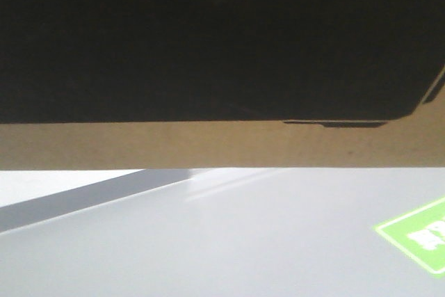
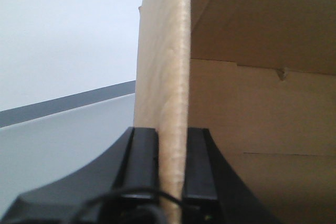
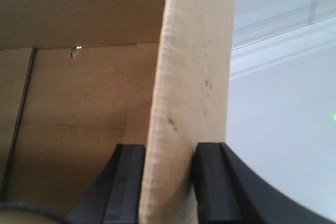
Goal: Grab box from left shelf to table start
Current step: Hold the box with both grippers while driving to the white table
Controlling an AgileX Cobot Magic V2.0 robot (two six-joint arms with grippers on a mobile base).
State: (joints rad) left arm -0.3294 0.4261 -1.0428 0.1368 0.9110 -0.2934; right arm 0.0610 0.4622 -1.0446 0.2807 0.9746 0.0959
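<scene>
The box (image 1: 208, 53) fills the top of the front view, its black panel with pale lettering above a brown cardboard strip, its bottom edge over the pale grey floor. My left gripper (image 2: 172, 153) is shut on the box's upright side wall (image 2: 173, 66), one black finger (image 2: 144, 153) outside and one inside. My right gripper (image 3: 168, 169) is shut on the opposite wall (image 3: 194, 66) in the same way. Both wrist views look into the box's bare brown inside. The left shelf is out of view.
A green sticker (image 1: 417, 234) lies on the floor at the right. A darker grey band (image 1: 83, 199) runs along the floor's far left edge. The pale floor shows outside the box in the right wrist view.
</scene>
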